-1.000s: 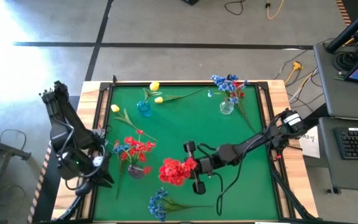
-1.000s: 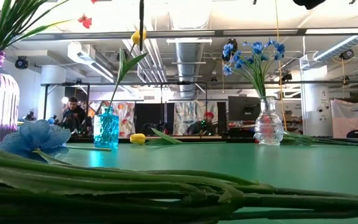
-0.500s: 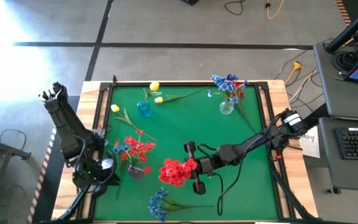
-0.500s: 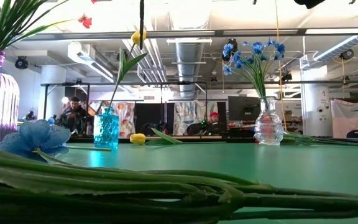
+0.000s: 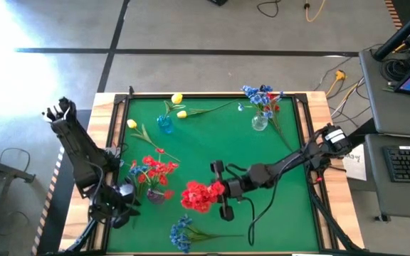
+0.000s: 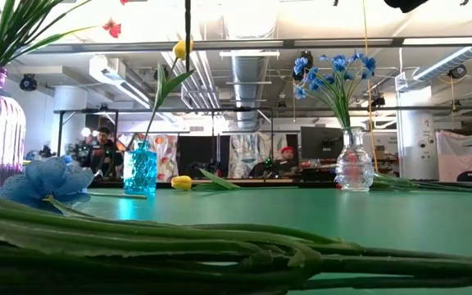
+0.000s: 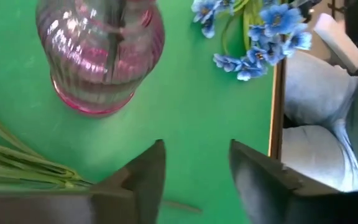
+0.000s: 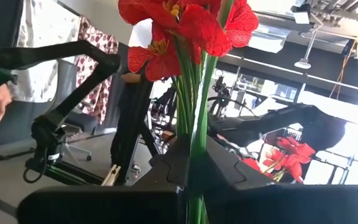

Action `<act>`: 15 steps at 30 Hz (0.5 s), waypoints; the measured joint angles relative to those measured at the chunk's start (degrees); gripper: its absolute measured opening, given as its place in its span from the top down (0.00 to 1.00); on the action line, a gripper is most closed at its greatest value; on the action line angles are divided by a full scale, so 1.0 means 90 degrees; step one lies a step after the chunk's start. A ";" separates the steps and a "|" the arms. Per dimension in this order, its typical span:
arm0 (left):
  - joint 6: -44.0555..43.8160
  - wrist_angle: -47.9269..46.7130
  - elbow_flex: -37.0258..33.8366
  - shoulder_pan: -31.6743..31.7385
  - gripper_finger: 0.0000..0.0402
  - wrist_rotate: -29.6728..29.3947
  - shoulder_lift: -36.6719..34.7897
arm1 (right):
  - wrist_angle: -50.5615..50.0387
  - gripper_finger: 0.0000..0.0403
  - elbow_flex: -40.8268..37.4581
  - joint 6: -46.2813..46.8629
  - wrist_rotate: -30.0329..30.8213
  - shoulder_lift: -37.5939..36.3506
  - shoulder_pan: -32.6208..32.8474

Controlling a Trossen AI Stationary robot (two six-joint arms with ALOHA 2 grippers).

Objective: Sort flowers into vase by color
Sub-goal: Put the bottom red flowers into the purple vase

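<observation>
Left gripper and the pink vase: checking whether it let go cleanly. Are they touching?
Apart. The left wrist view shows the left gripper open, with bare green mat between its fingers and the pink vase.

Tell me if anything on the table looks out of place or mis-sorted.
Yes. The pink vase of red flowers also holds a blue blossom, so its colours look mixed. Loose blue flowers lie flat near the front edge, and yellow ones lie beside the blue vase.
</observation>
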 joint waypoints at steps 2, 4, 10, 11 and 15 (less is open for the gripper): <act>-0.0084 0.0003 -0.0001 0.0002 0.46 0.0012 0.0147 | -0.0003 0.96 0.0002 0.0057 -0.0004 0.0000 -0.0022; -0.0114 0.0010 -0.0001 0.0000 0.36 0.0009 0.0286 | -0.0006 0.96 0.0002 0.0063 -0.0010 0.0000 -0.0028; -0.0271 0.0004 0.0001 0.0002 0.16 0.0012 0.0675 | -0.0015 0.96 0.0039 0.0241 -0.0027 0.0000 -0.0035; -0.0316 0.0006 -0.0001 0.0000 0.15 0.0012 0.0721 | -0.0030 0.96 0.0087 0.0280 -0.0043 0.0000 -0.0035; -0.0449 0.0006 -0.0001 0.0002 0.15 -0.0151 0.0881 | 0.0015 0.96 0.0430 0.0405 -0.0264 0.0168 -0.0055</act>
